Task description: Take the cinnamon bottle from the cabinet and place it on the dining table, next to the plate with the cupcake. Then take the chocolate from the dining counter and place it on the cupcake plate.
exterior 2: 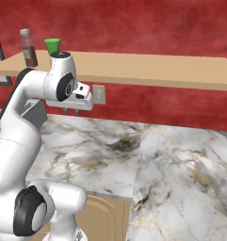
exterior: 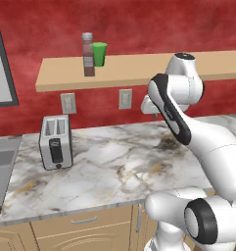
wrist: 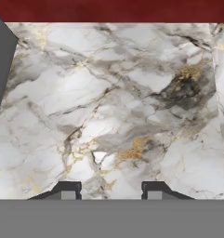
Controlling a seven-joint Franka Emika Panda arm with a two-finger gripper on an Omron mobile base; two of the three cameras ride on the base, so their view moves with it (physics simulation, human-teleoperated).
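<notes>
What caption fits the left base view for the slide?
Arm poised over marble counter by toaster; cinnamon bottle and green cup on wooden shelf.

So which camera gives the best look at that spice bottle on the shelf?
The left base view: the spice bottle stands whole and large beside the green cup. The right base view shows it smaller, at the far left.

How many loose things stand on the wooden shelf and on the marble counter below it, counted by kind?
Bottles: 1, the cinnamon bottle on the shelf
Cups: 1, the green cup right behind the bottle
Toasters: 1, the toaster on the counter
Total: 3
</notes>
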